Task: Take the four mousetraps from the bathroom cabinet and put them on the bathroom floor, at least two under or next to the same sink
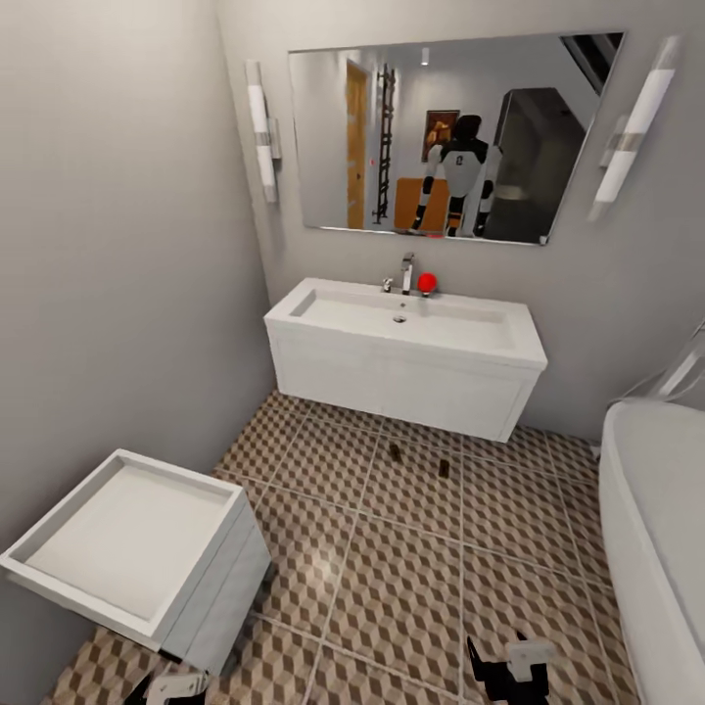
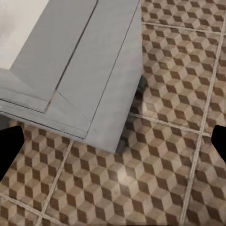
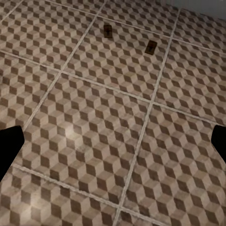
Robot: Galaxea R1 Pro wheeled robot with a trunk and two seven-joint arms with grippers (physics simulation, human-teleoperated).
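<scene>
Brown cube-tiled floor point(image 1: 392, 578) with two traps already down by the sink point(image 1: 406, 328).

We see two mousetraps, one point(image 1: 395, 452) and another point(image 1: 444, 468), lying flat on the tiles just in front of the white basin unit, near each other but apart; we judge they sit there to meet the next-to-the-sink condition. They also show in the right wrist view point(image 3: 108, 30) point(image 3: 150, 46), too small to make out their metal parts. Our left gripper point(image 1: 168, 687) hangs low beside the white tray-topped unit, our right gripper point(image 1: 514, 671) over bare tiles; both stand wide and hold nothing. Both are cut off by the head view's lower edge. Of the cabinet we make out an orange-brown shape in the mirror point(image 1: 446, 137) behind our reflection, too blurred to read.
</scene>
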